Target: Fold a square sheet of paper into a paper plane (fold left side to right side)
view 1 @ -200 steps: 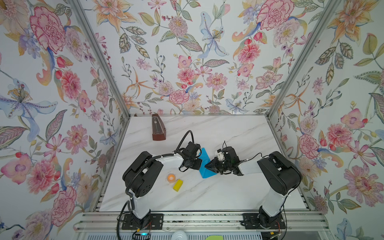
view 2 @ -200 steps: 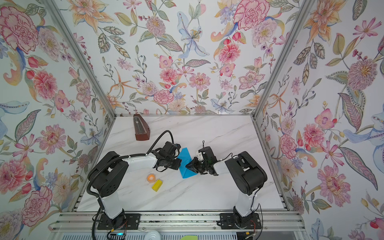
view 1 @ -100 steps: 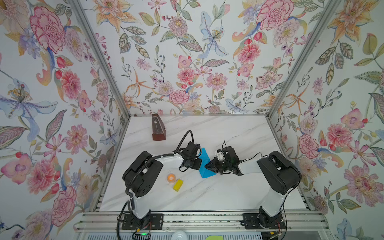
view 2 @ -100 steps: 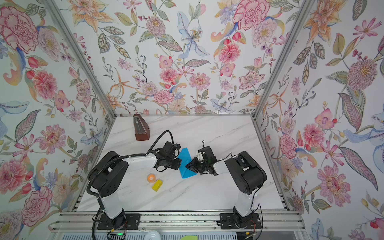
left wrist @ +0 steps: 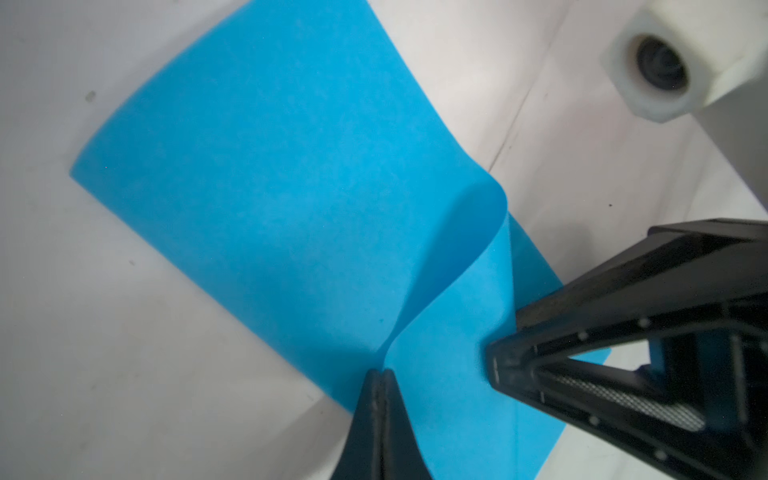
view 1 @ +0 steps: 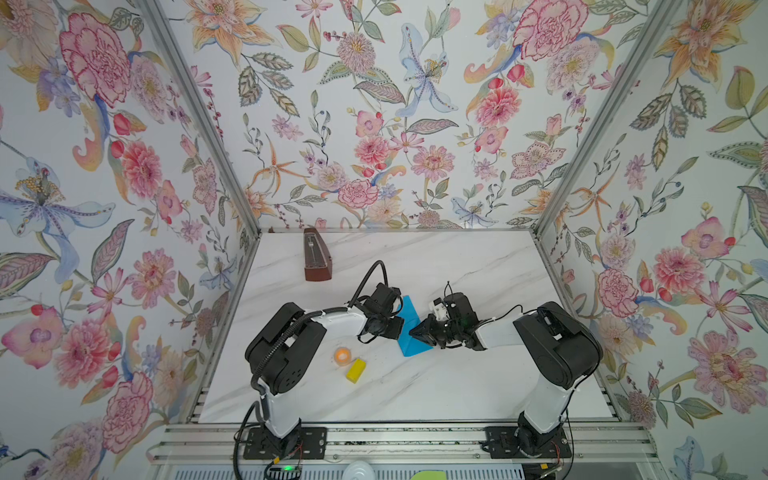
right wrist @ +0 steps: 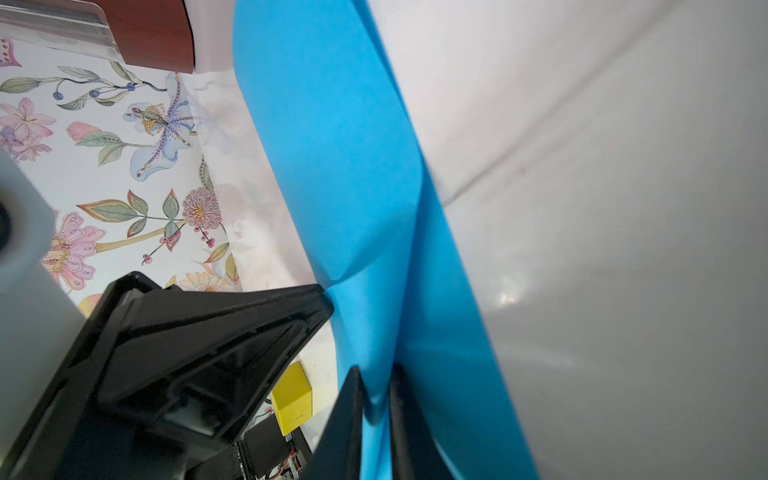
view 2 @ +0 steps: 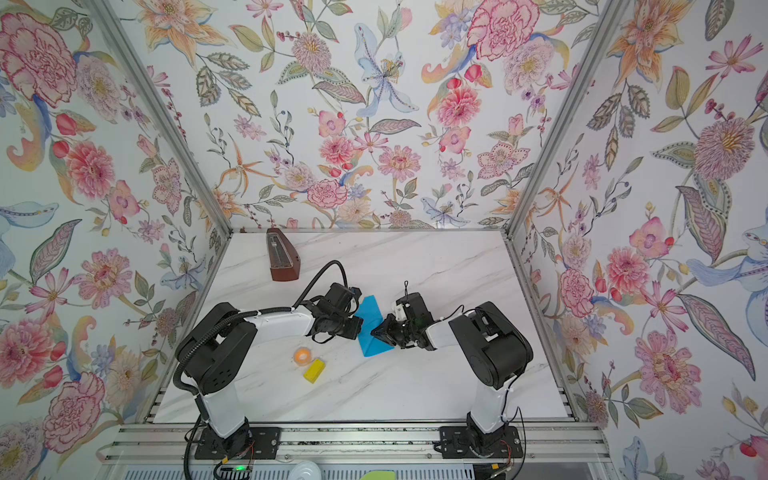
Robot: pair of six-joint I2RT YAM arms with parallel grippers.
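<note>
Two grippers hold the sheet (view 1: 409, 316) near the middle of the table (view 1: 457, 266). The left gripper (left wrist: 380, 374) is shut and presses down on the sheet by its folded left edge, which curls up off the marble. Just to its right, the right gripper (right wrist: 376, 386) nips the folded-over flap between barely parted jaws. I judge the first fold, left side to right, to be already laid over: the flap lies over the lower layer and no crease is pressed yet. The next move calls for pressing the crease along the folded left edge while the right gripper holds the sheet, without letting the sheet slide or tear.
</note>
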